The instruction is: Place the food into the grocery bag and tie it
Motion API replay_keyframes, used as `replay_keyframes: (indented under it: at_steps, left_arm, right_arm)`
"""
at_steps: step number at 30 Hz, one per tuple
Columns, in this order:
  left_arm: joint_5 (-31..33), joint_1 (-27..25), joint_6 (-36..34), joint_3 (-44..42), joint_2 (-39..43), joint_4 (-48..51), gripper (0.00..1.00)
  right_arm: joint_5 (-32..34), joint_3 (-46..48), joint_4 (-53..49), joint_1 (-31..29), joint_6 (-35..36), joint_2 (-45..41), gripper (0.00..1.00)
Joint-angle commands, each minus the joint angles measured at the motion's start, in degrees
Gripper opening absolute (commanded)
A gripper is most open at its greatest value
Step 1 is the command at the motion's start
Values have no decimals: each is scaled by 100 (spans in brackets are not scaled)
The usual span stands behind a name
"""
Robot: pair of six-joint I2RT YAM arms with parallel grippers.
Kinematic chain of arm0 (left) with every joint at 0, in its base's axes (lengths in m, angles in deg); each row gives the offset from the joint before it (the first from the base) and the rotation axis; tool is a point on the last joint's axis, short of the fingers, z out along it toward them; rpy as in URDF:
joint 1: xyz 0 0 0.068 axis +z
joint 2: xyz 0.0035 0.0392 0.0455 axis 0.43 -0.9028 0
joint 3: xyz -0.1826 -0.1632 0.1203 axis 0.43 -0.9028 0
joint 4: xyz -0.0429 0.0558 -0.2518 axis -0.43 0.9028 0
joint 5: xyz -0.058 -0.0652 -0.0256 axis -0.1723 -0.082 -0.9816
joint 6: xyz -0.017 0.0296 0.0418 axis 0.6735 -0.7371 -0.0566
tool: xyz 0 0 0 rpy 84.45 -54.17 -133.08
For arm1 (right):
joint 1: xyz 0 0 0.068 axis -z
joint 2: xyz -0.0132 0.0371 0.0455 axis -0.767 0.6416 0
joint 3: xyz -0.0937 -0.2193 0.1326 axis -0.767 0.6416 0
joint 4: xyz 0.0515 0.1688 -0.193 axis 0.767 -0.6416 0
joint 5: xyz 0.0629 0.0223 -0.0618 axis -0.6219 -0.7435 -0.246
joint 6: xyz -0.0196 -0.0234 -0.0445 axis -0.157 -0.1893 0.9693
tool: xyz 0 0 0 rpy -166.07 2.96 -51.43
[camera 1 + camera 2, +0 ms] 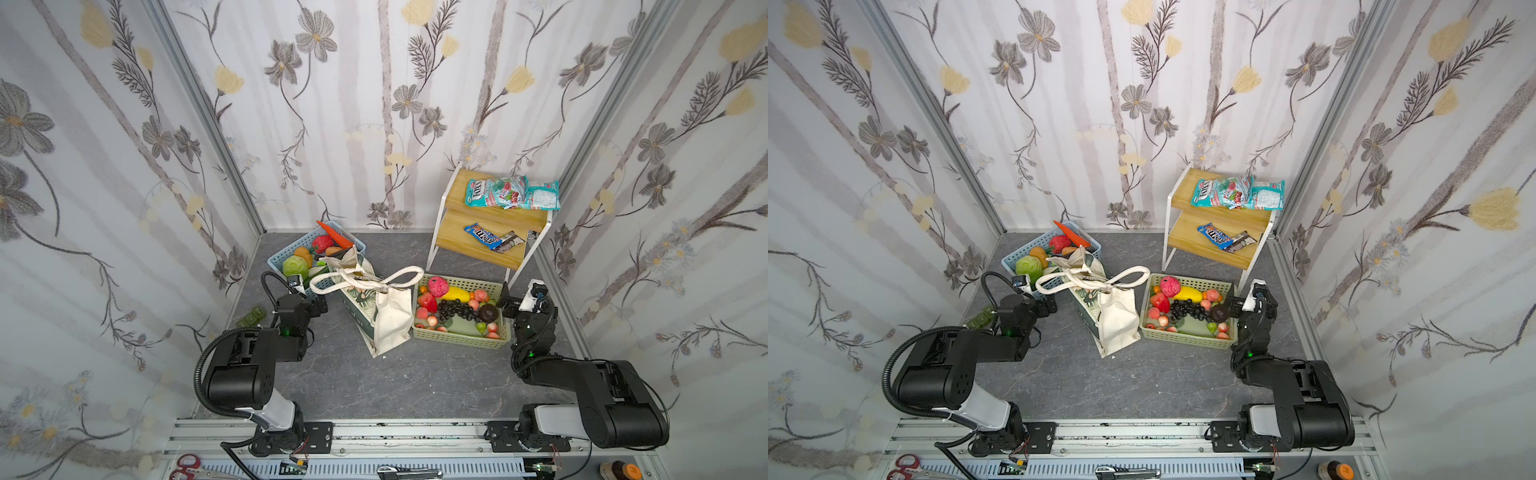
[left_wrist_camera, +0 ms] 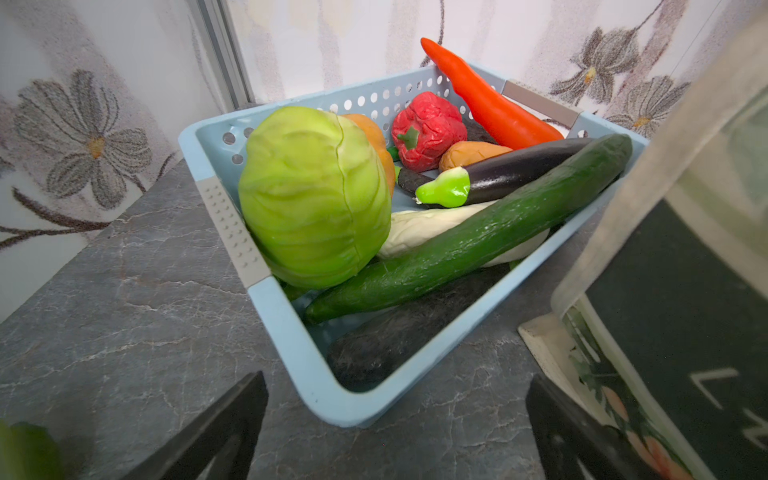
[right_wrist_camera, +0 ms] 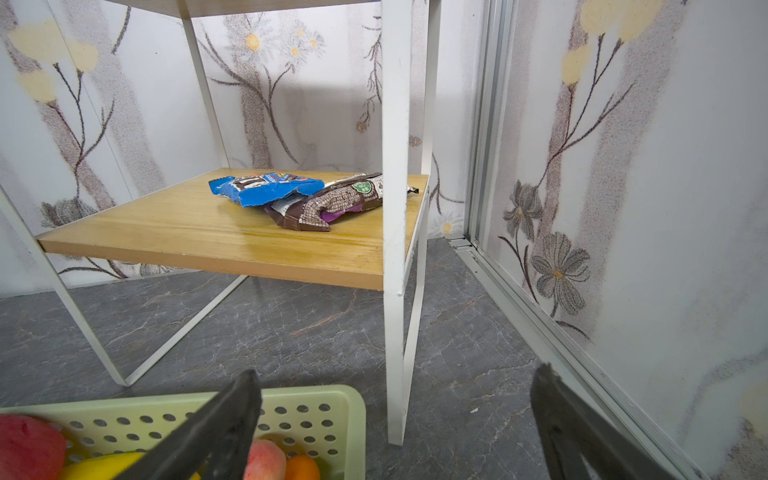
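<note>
The grocery bag [image 1: 388, 320] [image 1: 1115, 320] stands upright mid-floor, and its cream handles [image 1: 384, 286] look knotted together over the mouth. Its contents are hidden. Food lies loose in two baskets: a yellow oblong fruit [image 1: 455, 294] among the fruit on the right, and a pale oblong vegetable [image 2: 432, 224] under a cucumber on the left. My left gripper [image 1: 309, 297] [image 2: 395, 415] hangs open and empty between the blue basket's near corner and the bag. My right gripper [image 1: 519, 301] [image 3: 395, 415] is open and empty at the far right corner of the green basket.
A blue basket [image 1: 274, 259] [image 2: 286, 332] stands at the back left and a pale green basket [image 1: 461, 340] [image 3: 311, 399] right of the bag. A white-framed wooden shelf [image 1: 490, 224] holds teal sweet packets [image 1: 511, 193] and a blue chocolate packet [image 1: 484, 235] [image 3: 266, 189]. Walls enclose three sides.
</note>
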Motion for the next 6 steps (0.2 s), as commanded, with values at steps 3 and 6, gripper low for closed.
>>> replay_keyframes:
  at_steps: [3,6]
  left_arm:
    - [-103,1,-80,46,-8,9,100]
    - [-101,3,-81,44,-1,9,100]
  right_arm:
    - [5,37,456,-9,70,20,100]
    - [146,16,402,2,0,7,100]
